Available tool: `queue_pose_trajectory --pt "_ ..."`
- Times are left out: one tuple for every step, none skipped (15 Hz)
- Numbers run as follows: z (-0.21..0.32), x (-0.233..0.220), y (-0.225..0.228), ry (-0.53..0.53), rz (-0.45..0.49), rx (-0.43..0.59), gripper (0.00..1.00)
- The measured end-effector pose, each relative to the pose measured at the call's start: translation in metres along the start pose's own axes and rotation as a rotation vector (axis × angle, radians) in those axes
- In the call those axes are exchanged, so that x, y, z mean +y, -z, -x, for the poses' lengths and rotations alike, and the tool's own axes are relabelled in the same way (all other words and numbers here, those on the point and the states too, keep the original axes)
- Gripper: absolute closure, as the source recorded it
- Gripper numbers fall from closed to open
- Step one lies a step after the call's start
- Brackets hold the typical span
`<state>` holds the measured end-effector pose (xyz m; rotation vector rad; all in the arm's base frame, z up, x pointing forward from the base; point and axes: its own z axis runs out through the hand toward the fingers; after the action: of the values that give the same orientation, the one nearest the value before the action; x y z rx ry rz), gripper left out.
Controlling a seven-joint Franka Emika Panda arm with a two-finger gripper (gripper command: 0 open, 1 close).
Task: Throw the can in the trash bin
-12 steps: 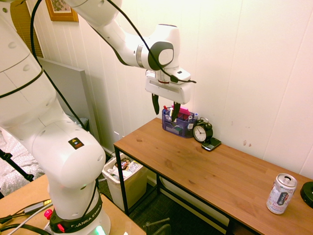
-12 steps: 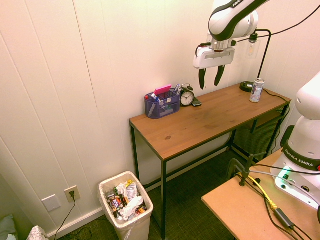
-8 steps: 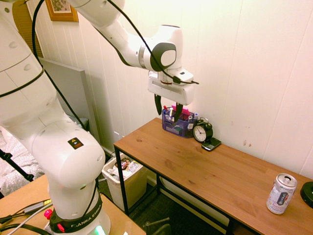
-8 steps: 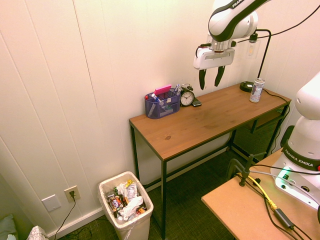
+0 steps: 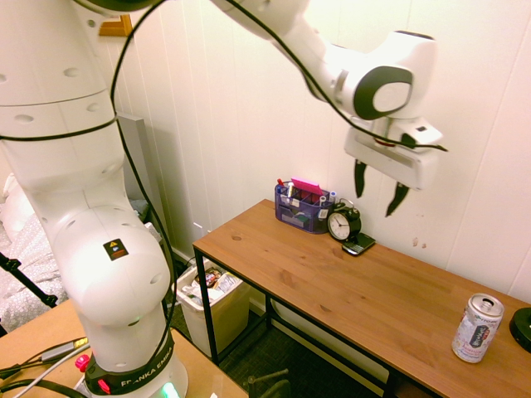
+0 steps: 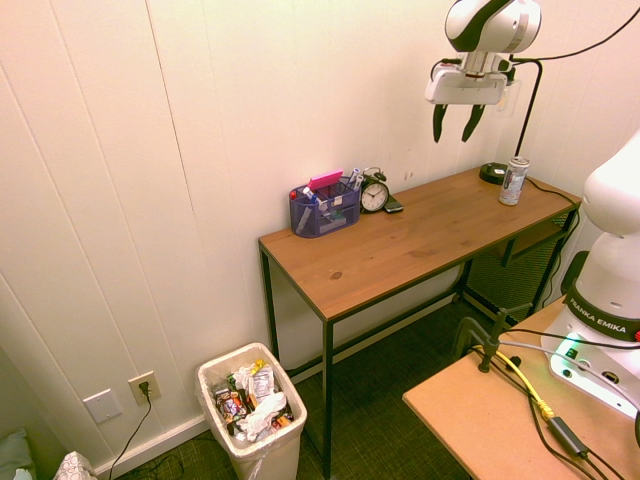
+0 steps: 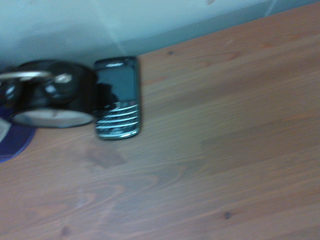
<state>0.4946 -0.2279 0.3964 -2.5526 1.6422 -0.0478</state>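
Note:
The silver-white can (image 5: 477, 328) (image 6: 514, 181) stands upright at one end of the wooden desk (image 5: 348, 286) (image 6: 420, 240). My gripper (image 5: 377, 188) (image 6: 455, 122) hangs open and empty high above the desk, near the wall, between the clock and the can and well apart from both. The cream trash bin (image 5: 207, 303) (image 6: 250, 410), full of paper and wrappers, stands on the floor beside the desk's other end. The wrist view shows desk wood, the clock and a phone; the can is out of that view.
A black alarm clock (image 5: 343, 222) (image 6: 375, 194) (image 7: 47, 100), a dark keypad phone (image 5: 358, 244) (image 7: 117, 97) and a purple desk organizer (image 5: 303, 206) (image 6: 325, 207) sit along the wall. A black lamp base (image 5: 521, 327) (image 6: 492, 173) stands behind the can.
The arm has swung along the wall from above the organizer toward the can's end of the desk. The gripper stays open and empty.

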Motion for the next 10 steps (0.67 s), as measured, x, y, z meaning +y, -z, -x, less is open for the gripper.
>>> queue_pose_trajectory --pt "-0.031 0.011 -0.005 -0.034 0.007 -0.024 0.0" --pt "-0.059 0.022 -0.011 -0.064 0.013 -0.039 0.0" --pt "-0.084 0.035 -0.019 -0.093 0.017 -0.05 0.0" --pt "-0.107 0.048 -0.028 -0.117 0.025 -0.062 0.0" --pt "-0.126 0.061 -0.037 -0.137 0.035 -0.072 0.0" --pt "-0.143 0.072 -0.044 -0.154 0.04 -0.082 0.0" --pt "-0.158 0.081 -0.049 -0.172 0.042 -0.086 0.0" --pt "-0.171 0.089 -0.053 -0.191 0.042 -0.084 0.0" --pt "-0.182 0.093 -0.056 -0.206 0.036 -0.081 0.0" --pt "-0.191 0.095 -0.058 -0.215 0.036 -0.078 0.0"
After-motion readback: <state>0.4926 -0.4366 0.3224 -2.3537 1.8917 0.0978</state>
